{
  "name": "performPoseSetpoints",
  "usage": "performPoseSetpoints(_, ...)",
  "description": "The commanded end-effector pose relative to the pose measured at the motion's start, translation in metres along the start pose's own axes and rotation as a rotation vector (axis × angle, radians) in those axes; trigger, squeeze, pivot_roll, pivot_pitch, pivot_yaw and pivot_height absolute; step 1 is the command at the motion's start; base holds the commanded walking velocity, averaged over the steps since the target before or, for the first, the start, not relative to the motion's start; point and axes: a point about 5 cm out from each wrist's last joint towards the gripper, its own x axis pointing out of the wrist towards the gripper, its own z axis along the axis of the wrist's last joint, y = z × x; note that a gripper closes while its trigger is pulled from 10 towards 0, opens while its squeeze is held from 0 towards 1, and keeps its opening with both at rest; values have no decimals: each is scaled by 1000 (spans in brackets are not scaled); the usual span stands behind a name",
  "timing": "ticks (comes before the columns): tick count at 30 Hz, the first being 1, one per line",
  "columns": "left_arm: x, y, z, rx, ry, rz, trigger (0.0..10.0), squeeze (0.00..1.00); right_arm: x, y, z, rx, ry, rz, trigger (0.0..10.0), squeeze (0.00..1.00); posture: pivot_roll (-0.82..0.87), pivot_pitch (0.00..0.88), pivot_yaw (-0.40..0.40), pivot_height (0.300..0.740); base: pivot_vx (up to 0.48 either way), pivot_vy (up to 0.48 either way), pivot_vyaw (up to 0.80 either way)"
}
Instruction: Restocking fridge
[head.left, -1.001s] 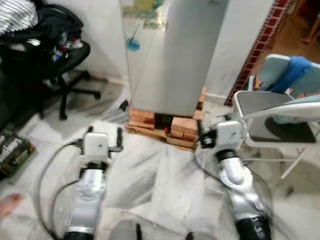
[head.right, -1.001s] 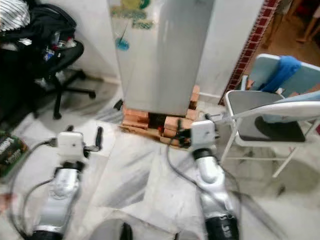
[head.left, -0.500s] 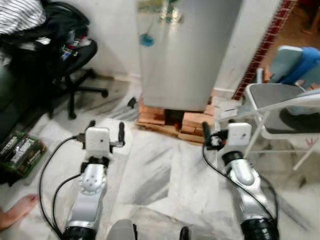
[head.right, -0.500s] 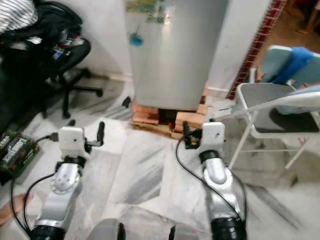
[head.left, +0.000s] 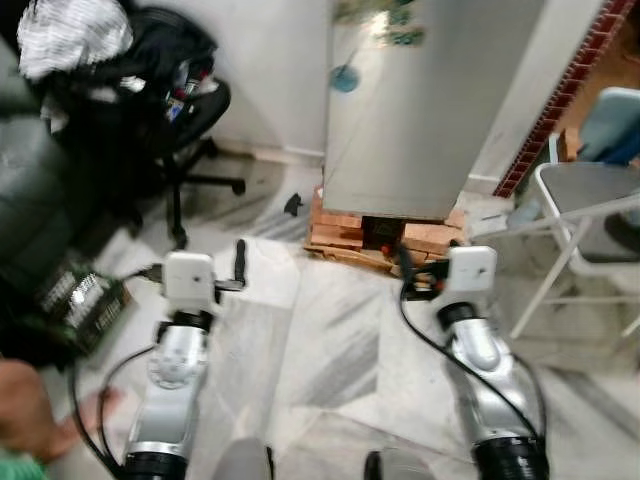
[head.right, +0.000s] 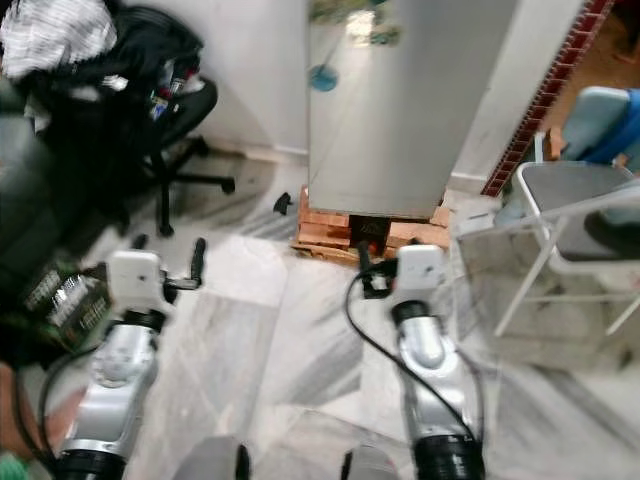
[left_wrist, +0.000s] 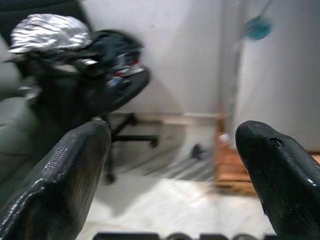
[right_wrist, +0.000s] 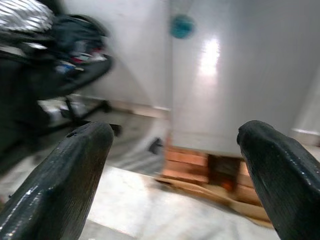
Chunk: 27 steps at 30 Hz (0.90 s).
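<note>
The silver fridge (head.left: 430, 110) stands shut against the white wall, raised on a stack of bricks (head.left: 345, 232). Both arms are held out low over the marble floor in front of it, well short of the door. My left gripper (left_wrist: 172, 170) is open, its black fingers (head.left: 240, 264) spread wide with nothing between them. My right gripper (right_wrist: 172, 175) is open too and points at the fridge's base. A green crate (head.left: 85, 298) of packed goods sits on the floor at the far left, blurred.
A black office chair (head.left: 185, 120) piled with bags and a striped cloth (head.left: 75, 35) stands left of the fridge. A folding chair (head.left: 585, 195) stands at the right. Part of a person (head.left: 25, 410) shows at the lower left, beside my left arm.
The whole picture has shifted: the fridge now sits further right and the left-hand chair and crate are closer in. Both arms keep the same pose, with the fingers spread.
</note>
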Motion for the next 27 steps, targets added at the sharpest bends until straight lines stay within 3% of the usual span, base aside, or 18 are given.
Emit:
performPoseSetpoints(1,2,-10,5,-13,-22,-34,10000,0,-1,-13,2,-11,-3,-38,10000,0,87,81,26,740,315,364,-800)
performPoseSetpoints(5,2,-13,9,-3,-59,-63,10000,0,-1,-11,1,-15,-7,-27,10000,0,89,83,22,740,425,124,-752)
performPoseSetpoints(21,5,-15,9,-14,-59,-71,10000,0,6,-12,5,11,-19,-12,10000,0,92,75,13,740,438,0,0)
performPoseSetpoints(27,9,-14,6,-41,-26,-47,10000,0,9,-12,6,-1,-21,-8,10000,0,96,77,15,740,418,49,-652)
